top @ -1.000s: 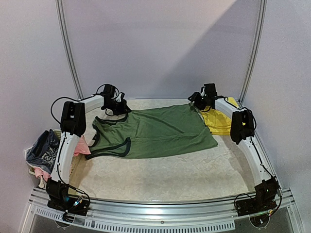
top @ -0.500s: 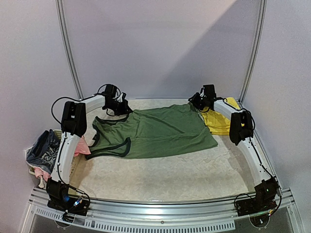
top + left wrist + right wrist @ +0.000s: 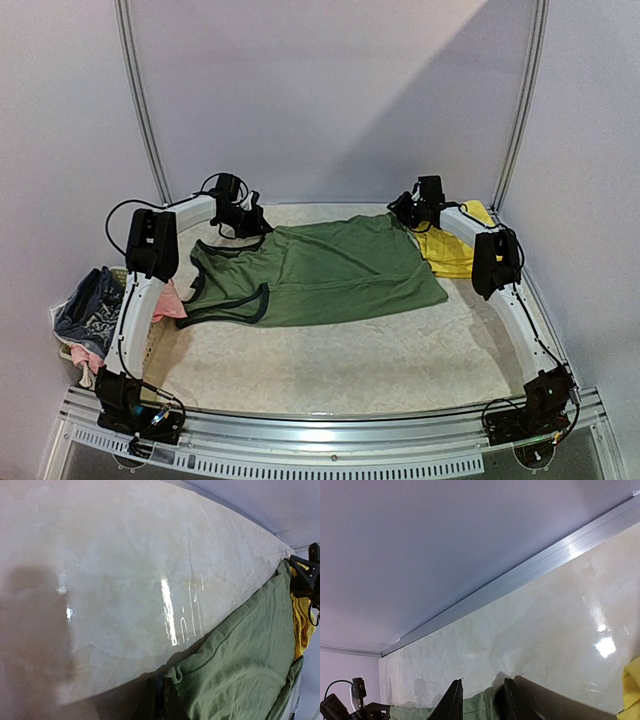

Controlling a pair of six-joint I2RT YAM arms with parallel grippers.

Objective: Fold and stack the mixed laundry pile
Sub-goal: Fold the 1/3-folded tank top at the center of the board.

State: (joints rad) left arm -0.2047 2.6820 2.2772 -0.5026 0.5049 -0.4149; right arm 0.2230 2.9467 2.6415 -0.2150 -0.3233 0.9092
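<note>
1. The olive-green sleeveless top (image 3: 330, 268) lies spread flat across the far half of the table (image 3: 330, 365), with its armholes and neckline to the left and its hem to the right.
2. The left gripper (image 3: 252, 224) sits at the top's far-left corner, by the shoulder strap. In the left wrist view a dark finger (image 3: 157, 700) meets a gathered edge of green cloth, and the jaws are closed together on that fabric.
3. The right gripper (image 3: 402, 211) is at the far-right corner of the top, on the hem side. From the right wrist view its 2 fingers (image 3: 452, 705) stand with a narrow gap packed with a fold of green cloth, and they are still closing on the hem.
4. Between the 2 grippers the far edge of the top runs nearly straight – no big wrinkles show from above.
5. The yellow drawstring shorts (image 3: 452, 252) lie crumpled just beside the top's right edge, partly under the right arm.
6. The pink piece (image 3: 168, 300) sits at the table's left edge – near the top's lower armhole and partly hidden by the left arm.
7. The blue-grey patterned piece (image 3: 88, 308) is draped over the pale mesh basket (image 3: 66, 352) at far left, off the table and well apart from the top.
</note>
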